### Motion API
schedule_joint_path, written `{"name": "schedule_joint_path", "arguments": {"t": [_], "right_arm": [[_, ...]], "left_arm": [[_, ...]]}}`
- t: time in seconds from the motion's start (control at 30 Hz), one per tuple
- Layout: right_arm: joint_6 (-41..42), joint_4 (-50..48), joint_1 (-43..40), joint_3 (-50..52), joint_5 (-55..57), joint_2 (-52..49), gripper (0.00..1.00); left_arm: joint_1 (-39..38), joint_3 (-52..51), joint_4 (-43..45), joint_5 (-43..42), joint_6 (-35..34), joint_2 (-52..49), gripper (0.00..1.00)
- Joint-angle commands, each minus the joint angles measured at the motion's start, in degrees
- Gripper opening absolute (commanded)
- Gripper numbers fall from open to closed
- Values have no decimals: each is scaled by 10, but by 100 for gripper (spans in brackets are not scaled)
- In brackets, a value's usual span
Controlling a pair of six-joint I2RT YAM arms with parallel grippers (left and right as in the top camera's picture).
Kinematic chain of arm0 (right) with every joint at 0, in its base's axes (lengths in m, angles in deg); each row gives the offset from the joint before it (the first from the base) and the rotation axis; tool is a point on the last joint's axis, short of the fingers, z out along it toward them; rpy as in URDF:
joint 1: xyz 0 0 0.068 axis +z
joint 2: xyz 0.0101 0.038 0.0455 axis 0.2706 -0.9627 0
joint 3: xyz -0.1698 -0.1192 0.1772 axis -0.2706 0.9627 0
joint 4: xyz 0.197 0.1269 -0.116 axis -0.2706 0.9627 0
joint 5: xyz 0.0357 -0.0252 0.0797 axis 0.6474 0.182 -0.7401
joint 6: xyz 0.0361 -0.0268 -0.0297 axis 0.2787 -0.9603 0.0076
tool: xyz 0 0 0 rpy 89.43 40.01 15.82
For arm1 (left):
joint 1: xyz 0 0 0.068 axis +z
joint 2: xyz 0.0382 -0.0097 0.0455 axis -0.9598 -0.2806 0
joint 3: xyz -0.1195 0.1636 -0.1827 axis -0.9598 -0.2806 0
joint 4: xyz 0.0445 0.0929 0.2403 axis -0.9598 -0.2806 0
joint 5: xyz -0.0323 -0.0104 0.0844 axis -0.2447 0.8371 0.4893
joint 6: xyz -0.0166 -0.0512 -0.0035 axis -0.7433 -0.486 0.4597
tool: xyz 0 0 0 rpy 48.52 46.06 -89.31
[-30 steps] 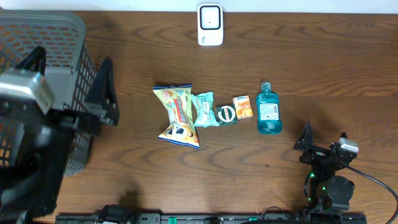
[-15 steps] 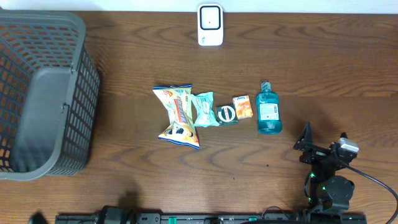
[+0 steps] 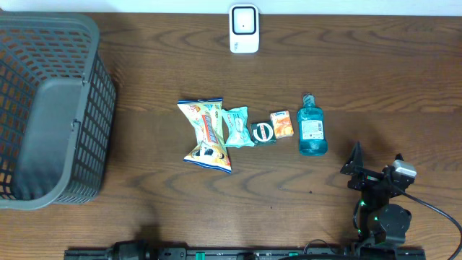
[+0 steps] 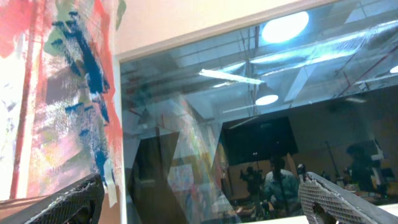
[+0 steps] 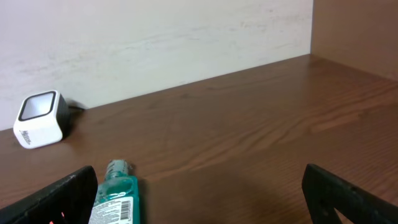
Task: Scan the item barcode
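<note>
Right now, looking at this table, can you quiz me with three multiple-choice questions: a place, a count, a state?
1. Where is the white scanner? A. at the table's far edge, beyond the row of goods; B. at the near edge; C. inside the row.
2. How many goods lie in the row? A. three; B. five; C. seven.
3. How is the right pincer? A. shut on a bottle; B. shut on a box; C. open, holding nothing.
1 A: it sits past the row. 2 B: snack bag, teal packet, round black pack, orange box, mouthwash bottle. 3 C: its fingers stand wide apart, nothing between.
</note>
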Motion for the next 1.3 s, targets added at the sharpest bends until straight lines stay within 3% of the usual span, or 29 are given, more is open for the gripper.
{"name": "schedule_joint_path", "arguments": {"t": [0.0,0.23,0.43,0.87,1.0,1.17,1.27], "right_arm": [[2,2,5,0,3,2,99],[2,2,5,0,3,2,99],[2,2,5,0,3,2,99],[2,2,5,0,3,2,99],[2,2,5,0,3,2,99],[2,2,5,0,3,2,99],[2,2,5,0,3,2,99]], "left_arm": [[-15,-8,0,-26,14,29,98],[-24,-19,6,-83,14,80,98],[-24,-34,16,-229,14,80,98],[-5,-197,219,-228,14,61,98],[-5,-247,212,-229,-69,46,98],[-5,-339,218,-228,-119,45,98],[-5,-427,261,-228,-175,45,98]]}}
